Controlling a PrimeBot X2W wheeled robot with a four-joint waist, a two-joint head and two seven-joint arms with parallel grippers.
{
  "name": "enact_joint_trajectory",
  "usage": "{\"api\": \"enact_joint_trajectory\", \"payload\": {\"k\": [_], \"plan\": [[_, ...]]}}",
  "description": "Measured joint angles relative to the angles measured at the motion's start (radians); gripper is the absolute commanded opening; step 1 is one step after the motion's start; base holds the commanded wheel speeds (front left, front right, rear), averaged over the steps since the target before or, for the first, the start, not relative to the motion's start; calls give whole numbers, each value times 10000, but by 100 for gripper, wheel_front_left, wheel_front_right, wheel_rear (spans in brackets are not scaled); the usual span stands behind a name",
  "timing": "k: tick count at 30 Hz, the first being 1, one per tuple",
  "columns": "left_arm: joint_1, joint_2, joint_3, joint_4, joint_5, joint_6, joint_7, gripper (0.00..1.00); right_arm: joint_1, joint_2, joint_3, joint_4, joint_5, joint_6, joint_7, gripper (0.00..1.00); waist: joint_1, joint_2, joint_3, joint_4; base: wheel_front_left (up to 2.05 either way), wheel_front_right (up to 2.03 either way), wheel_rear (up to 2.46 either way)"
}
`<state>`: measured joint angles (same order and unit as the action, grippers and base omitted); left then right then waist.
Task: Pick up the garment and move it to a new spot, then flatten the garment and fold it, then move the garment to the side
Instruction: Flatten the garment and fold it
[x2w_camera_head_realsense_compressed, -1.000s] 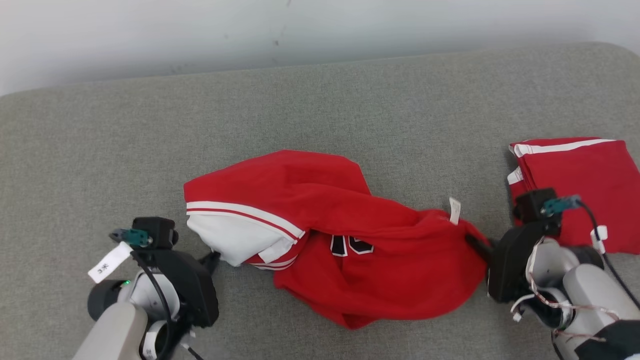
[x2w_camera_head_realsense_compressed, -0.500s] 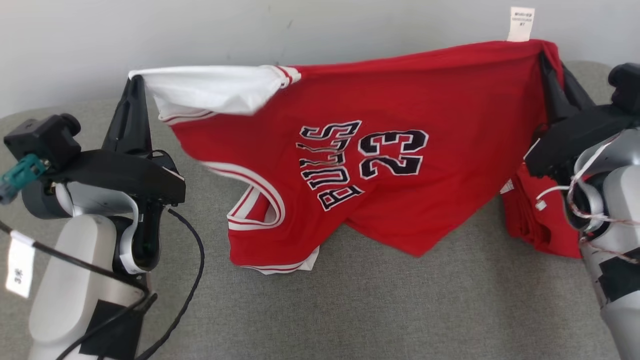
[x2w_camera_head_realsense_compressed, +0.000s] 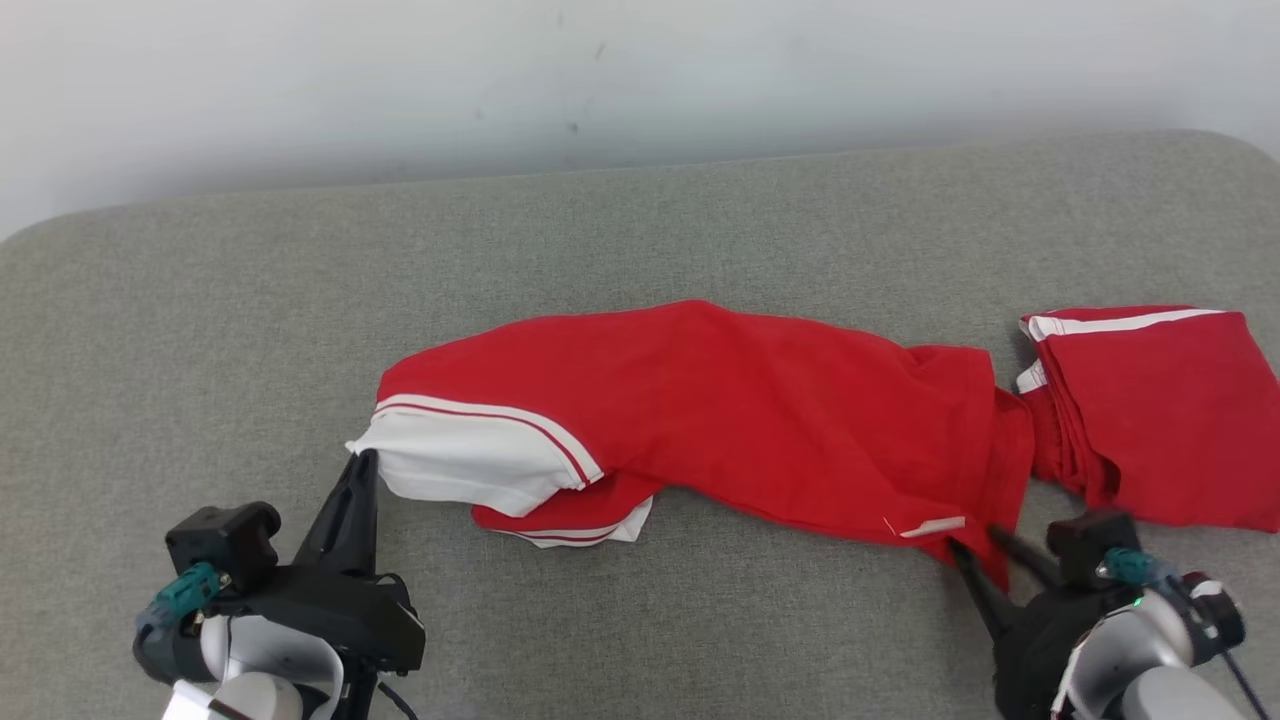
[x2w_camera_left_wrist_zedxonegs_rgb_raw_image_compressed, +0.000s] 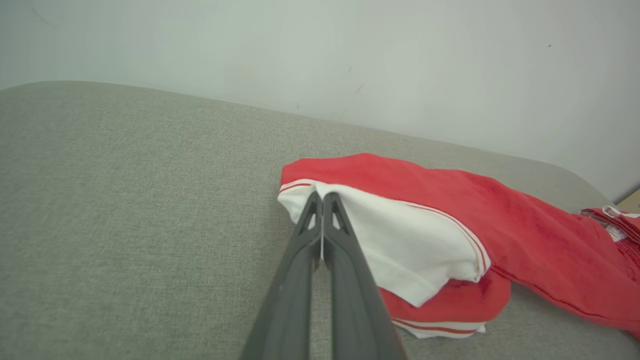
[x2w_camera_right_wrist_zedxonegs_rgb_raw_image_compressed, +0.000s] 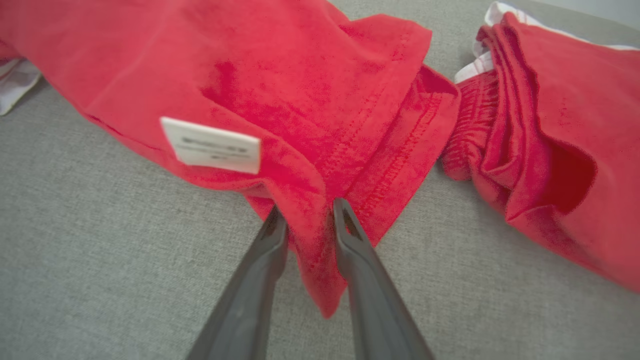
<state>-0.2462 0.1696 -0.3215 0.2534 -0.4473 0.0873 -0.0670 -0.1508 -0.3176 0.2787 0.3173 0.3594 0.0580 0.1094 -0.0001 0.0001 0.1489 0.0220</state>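
Two things could go wrong, and both start at the near edge. If the left gripper (x2w_camera_left_wrist_zedxonegs_rgb_raw_image_compressed: 320, 196) pulls alone, the shirt (x2w_camera_head_realsense_compressed: 760, 410) may bunch up instead of going flat. The red corner by the right gripper (x2w_camera_right_wrist_zedxonegs_rgb_raw_image_compressed: 307, 212) also lies near the folded red clothes (x2w_camera_head_realsense_compressed: 1150, 400). A sloppy grab there could drag that pile along too.

The left gripper is squeezed tight on the edge of the shirt's white part (x2w_camera_left_wrist_zedxonegs_rgb_raw_image_compressed: 400, 240). The right gripper's fingers stand a little apart with the red corner between them. It looks loose, not pinched. A white tag (x2w_camera_right_wrist_zedxonegs_rgb_raw_image_compressed: 212, 145) sits just beside that corner.

Past the grippers, the shirt lies on the grey cushion (x2w_camera_head_realsense_compressed: 640, 220) in a long, rumpled strip from left to right. It is doubled over. It is not flat yet, so I think flattening is the step in hand. Behind the cushion is a pale wall (x2w_camera_head_realsense_compressed: 640, 70).
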Motion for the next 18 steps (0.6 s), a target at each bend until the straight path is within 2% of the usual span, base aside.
{"api": "enact_joint_trajectory", "payload": {"k": [5, 8, 14, 16, 18], "plan": [[-4, 86, 94, -309, 71, 4, -52, 0, 166, -242, -288, -888, 104, -155, 165, 100, 0, 0, 52, 48, 0, 0, 0], [-3, 86, 92, -483, 73, 6, -52, 0, 556, -307, -414, -1513, 104, -410, 336, 100, 0, 0, 104, 46, 0, 0, 0], [-4, -21, -65, -508, 71, 4, -36, 0, 1316, -441, -541, -2226, 155, -656, 750, 100, 0, 0, 189, 48, 0, 0, 0], [-6, -50, -96, -525, 71, 4, 23, 0, 1841, -443, -625, -2612, 276, -901, 999, 100, 0, 0, 220, 44, 0, 0, 0], [0, -12, -46, -554, 67, 6, 23, 0, 1918, -443, -637, -2865, 385, -945, 1202, 100, 0, 0, 240, 8, 0, 0, 0]]}}
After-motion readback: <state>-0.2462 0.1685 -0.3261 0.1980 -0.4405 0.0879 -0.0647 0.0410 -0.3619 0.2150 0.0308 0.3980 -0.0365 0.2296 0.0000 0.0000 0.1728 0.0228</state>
